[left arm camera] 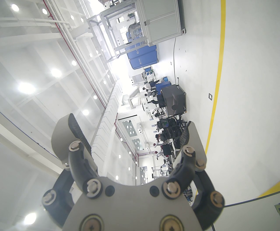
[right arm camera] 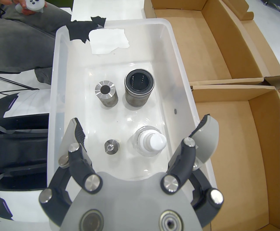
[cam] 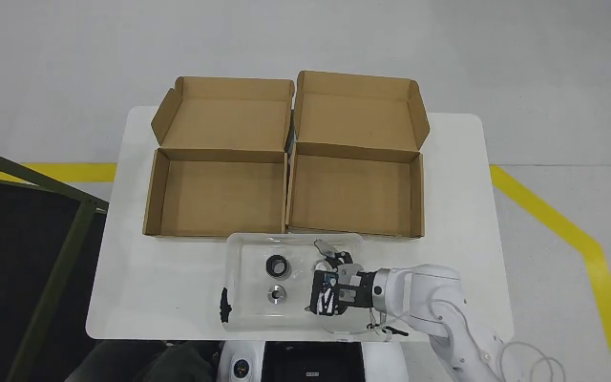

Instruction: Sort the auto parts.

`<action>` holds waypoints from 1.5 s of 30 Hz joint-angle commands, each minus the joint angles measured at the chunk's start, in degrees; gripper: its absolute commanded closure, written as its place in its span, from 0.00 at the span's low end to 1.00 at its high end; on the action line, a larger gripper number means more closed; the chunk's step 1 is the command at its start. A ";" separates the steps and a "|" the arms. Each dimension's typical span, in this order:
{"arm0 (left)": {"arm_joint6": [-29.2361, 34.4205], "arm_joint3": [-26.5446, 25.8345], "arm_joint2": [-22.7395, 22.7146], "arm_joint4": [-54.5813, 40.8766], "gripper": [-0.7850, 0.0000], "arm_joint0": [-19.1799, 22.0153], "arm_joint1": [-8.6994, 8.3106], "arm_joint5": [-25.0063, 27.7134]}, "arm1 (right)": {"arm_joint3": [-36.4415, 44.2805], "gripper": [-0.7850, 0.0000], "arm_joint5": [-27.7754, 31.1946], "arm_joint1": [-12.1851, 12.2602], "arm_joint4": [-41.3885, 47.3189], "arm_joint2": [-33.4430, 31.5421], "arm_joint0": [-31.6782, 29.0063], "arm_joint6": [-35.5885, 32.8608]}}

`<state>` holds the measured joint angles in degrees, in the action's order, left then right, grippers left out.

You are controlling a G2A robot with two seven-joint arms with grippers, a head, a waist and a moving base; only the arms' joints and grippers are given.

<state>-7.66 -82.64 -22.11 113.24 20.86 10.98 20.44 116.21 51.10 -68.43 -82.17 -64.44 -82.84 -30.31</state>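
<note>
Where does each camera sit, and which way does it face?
Top view: above the arms, looking straight down at the table, cardboard boxes and clear bin; the right arm shows.
Left wrist view: on the left wrist, facing the hall and ceiling lights; the open left gripper shows.
Right wrist view: on the right wrist, looking down into the bin at metal parts; the open right gripper shows.
Shared: top and right wrist views both show bin, boxes, parts.

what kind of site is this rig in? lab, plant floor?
Likely an industrial robotics test hall, not a home or office: a yellow floor line, a metal-framed enclosure and high ceiling lights. On the white table are two cardboard boxes and a clear bin of metal parts.
</note>
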 commanded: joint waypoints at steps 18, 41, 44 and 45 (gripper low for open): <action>0.00 0.00 0.00 0.00 0.00 0.00 0.00 0.00 | -2.10 0.10 -1.68 1.13 2.20 0.10 0.99 -2.62; 0.00 0.00 0.00 0.00 0.00 0.00 0.00 0.00 | -4.18 0.84 -4.59 2.00 1.50 1.78 2.52 -0.33; 0.00 0.00 0.00 0.00 0.00 0.00 0.00 0.00 | -3.38 0.94 -3.76 2.18 2.34 1.81 2.39 0.06; 0.00 0.00 0.00 0.00 0.00 0.00 0.00 0.00 | -2.99 0.98 -3.46 2.25 2.62 1.78 2.37 0.16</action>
<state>-7.66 -82.64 -22.11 113.24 20.86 10.98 20.44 112.88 47.37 -66.24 -79.83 -62.64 -80.45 -30.24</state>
